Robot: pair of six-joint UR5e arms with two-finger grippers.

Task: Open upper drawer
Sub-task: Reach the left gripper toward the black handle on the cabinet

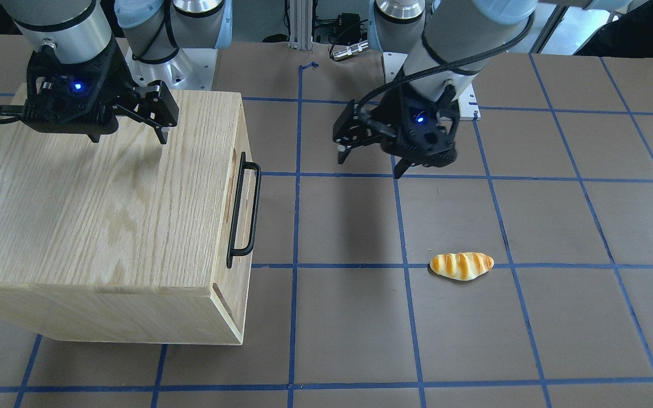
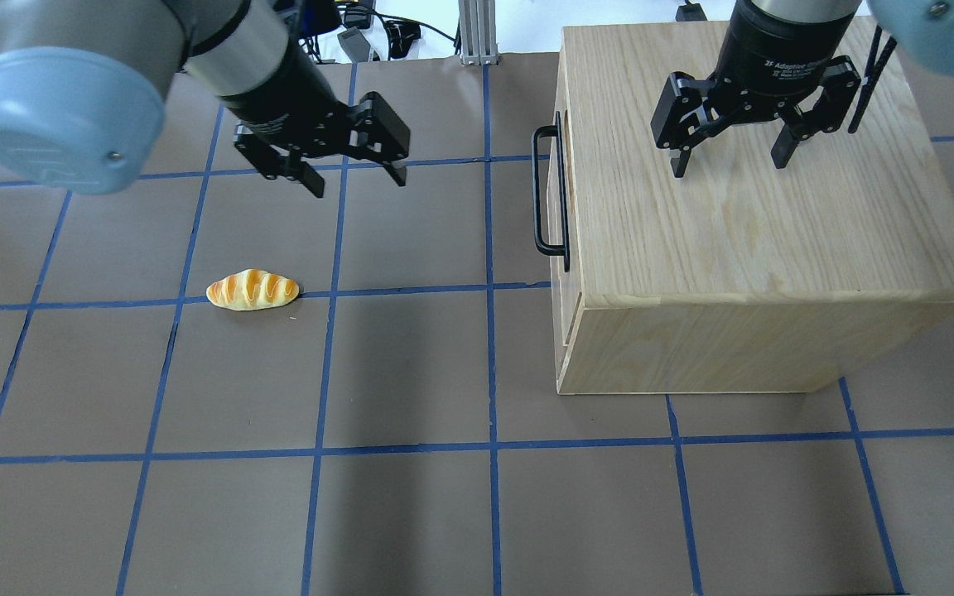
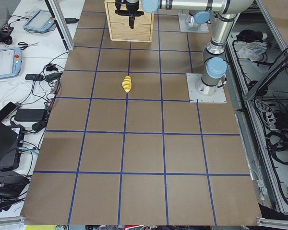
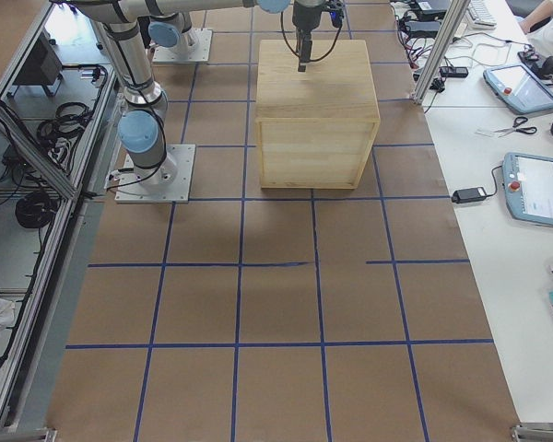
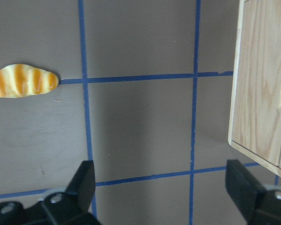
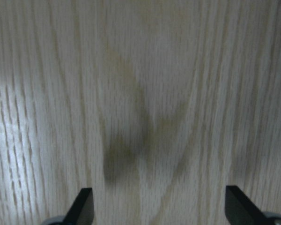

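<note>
The upper drawer (image 1: 244,139) sits shut in the front face of the light-oak cabinet (image 2: 742,240), which faces the table's middle. Its black bar handle (image 1: 245,212) also shows in the overhead view (image 2: 550,194). My left gripper (image 2: 357,178) is open and empty, hovering over the table a short way in front of the handle; it also shows in the front-facing view (image 1: 369,165). My right gripper (image 2: 729,161) is open and empty just above the cabinet's top, and shows in the front-facing view too (image 1: 128,137). The right wrist view shows only the oak top (image 6: 140,93).
A striped bread roll (image 2: 252,290) lies on the brown table on my left side, also in the left wrist view (image 5: 22,80). The cabinet's front face (image 5: 260,79) fills that view's right edge. Blue tape lines grid the table (image 2: 411,372).
</note>
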